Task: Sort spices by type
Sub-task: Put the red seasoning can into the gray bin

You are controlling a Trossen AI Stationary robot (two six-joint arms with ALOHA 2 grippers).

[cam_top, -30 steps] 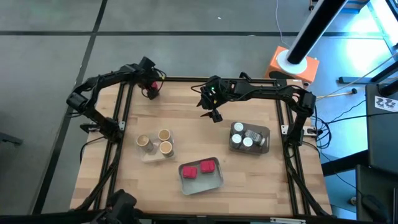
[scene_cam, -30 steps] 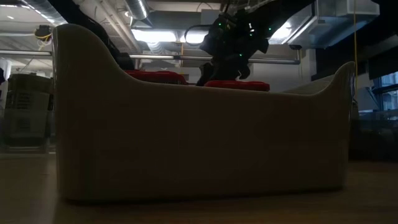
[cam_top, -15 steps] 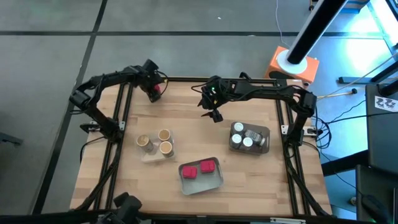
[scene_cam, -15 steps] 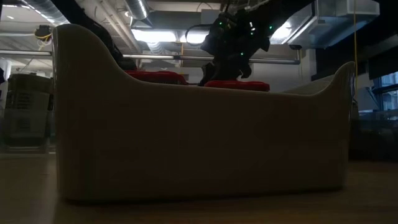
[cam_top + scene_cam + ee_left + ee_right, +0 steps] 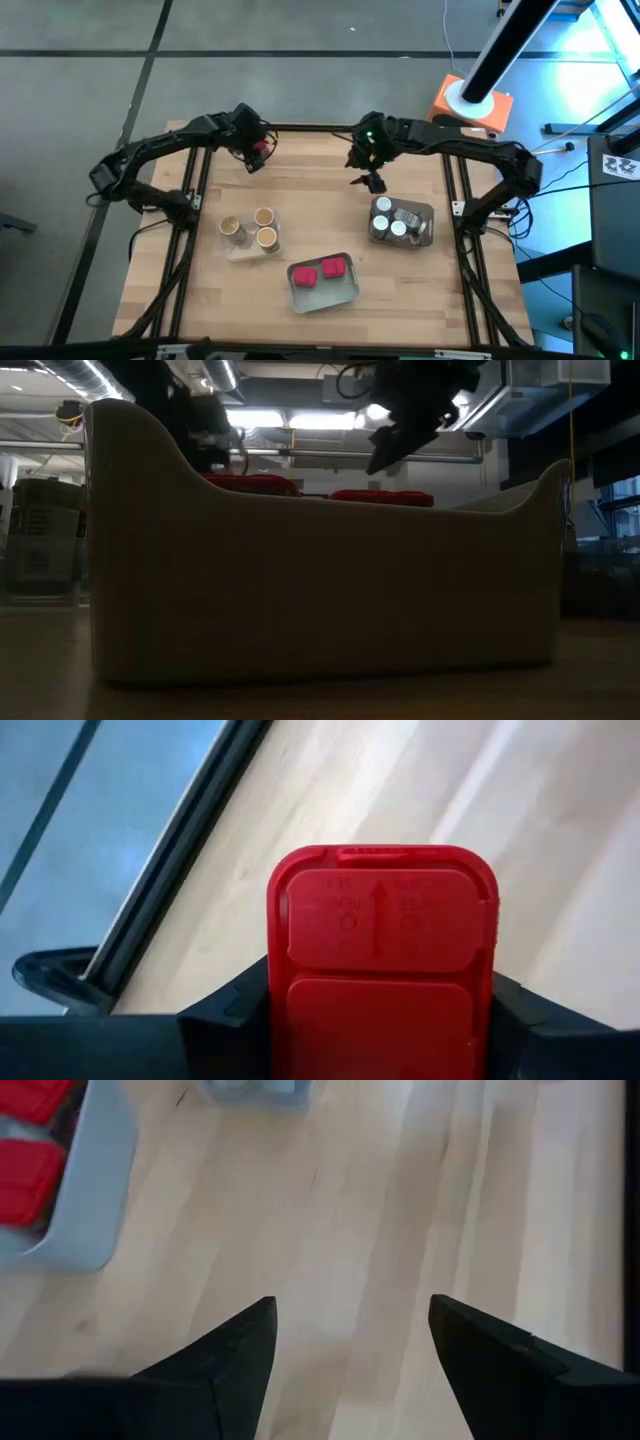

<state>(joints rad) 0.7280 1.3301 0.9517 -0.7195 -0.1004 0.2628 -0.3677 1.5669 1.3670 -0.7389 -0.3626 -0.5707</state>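
Note:
My left gripper (image 5: 256,152) is above the far left part of the table, shut on a red-lidded container. My right gripper (image 5: 370,180) hangs open and empty above the far middle of the table; the right wrist view shows bare wood between its fingers (image 5: 352,1360). Three tan cork-coloured cylinders (image 5: 249,229) stand in a tray on the left. Clear jars with white lids (image 5: 397,223) sit in the right tray. Two red-lidded containers stand in the near tray. My left gripper pinches the red-lidded container between its two fingers, which sit on the container's two long side edges (image 5: 275,1000) at the end nearest the wrist. The container's flat lid with an arrow shows to the wrist camera. It is lifted clear above the table.
The near tray's pale wall (image 5: 320,590) fills the low view. A black frame rail (image 5: 300,128) runs along the table's far edge. An orange and white object (image 5: 472,100) stands beyond the far right corner. Bare wood (image 5: 320,210) lies between the trays.
My left gripper has closed on the red-lidded container near the table's far left corner and lifted it. My right gripper has moved right, from the far middle toward the tray with the jars, and has risen in the low view.

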